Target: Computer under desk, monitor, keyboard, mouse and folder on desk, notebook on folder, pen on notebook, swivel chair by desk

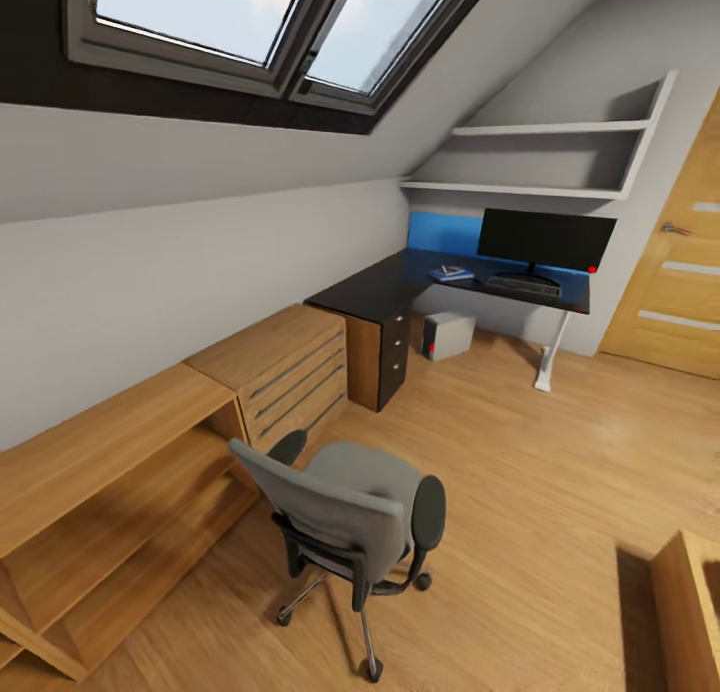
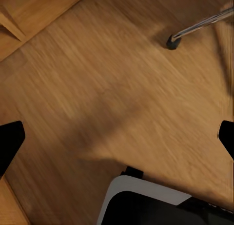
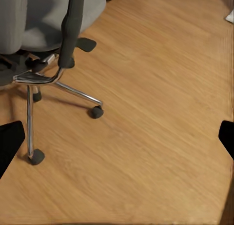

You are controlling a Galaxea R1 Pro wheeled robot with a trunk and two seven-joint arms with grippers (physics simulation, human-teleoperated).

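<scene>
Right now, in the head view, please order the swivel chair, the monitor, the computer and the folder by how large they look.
1. Swivel chair, largest, though it is also nearest the camera.
2. Monitor.
3. Computer.
4. Folder, smallest.
The last three stand far away, so their real sizes stay unsure.

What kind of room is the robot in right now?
It looks like an attic bedroom or study: a sloped ceiling with skylights, a black desk carrying a monitor, and a grey swivel chair on a wood plank floor.
</scene>
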